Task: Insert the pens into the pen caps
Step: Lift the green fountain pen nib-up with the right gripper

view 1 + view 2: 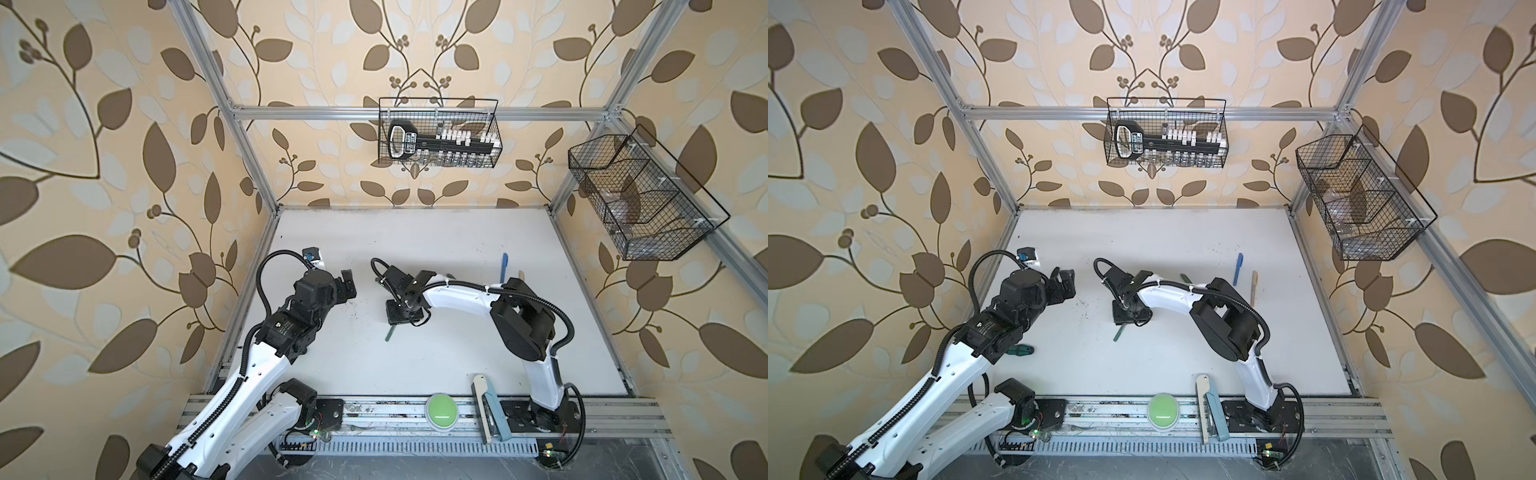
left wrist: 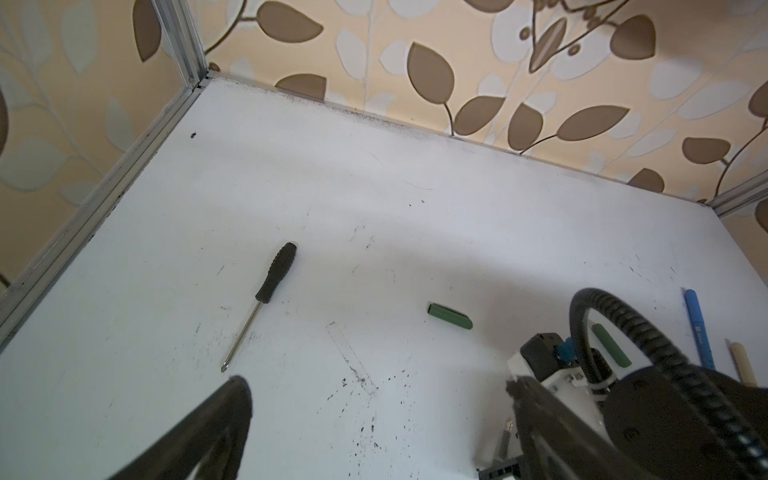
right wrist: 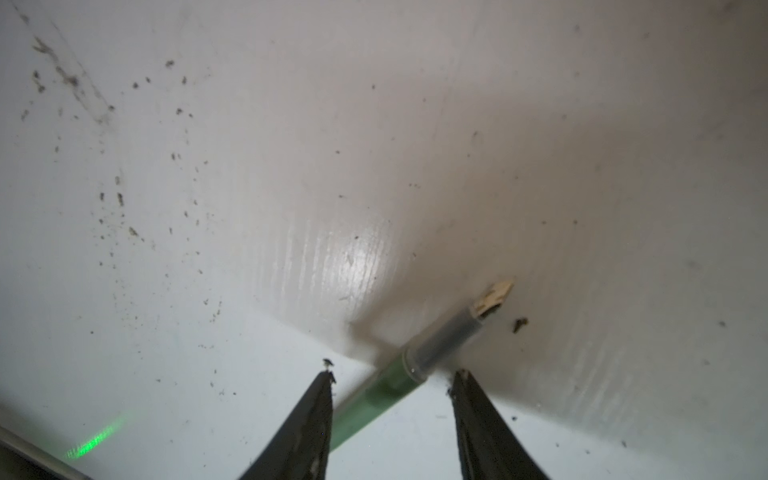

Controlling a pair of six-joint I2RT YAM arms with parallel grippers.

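Right tool (image 3: 395, 376) hangs low over the table (image 1: 415, 232) with its two black fingers (image 3: 316, 415) about half open, one on each side of a green pen (image 3: 374, 399). Small gaps show on both sides, so it has no hold of the pen yet. That pen lies flat near the middle of the table. Left tool (image 2: 378, 411) is wide open and holds nothing. I think the step in hand is picking up the green pen. Next the fingers should squeeze shut on the pen, lift it, and bring its pale tip to a green cap (image 2: 451, 316). The cap lies on its side between the right arm and a screwdriver (image 2: 266, 299). The left tool may have to hold that cap steady, and the tip must line up straight with the hole. A blue pen (image 1: 504, 270) and a beige pen (image 1: 1253, 286) lie side by side near the right edge; I cannot tell if they have caps on. The table is white and flat, dotted with black specks. Walls (image 1: 124, 166) with brown leaves stand around it, wire baskets (image 1: 598, 162) hang on them, and a green button (image 1: 441, 410) sits at the front.
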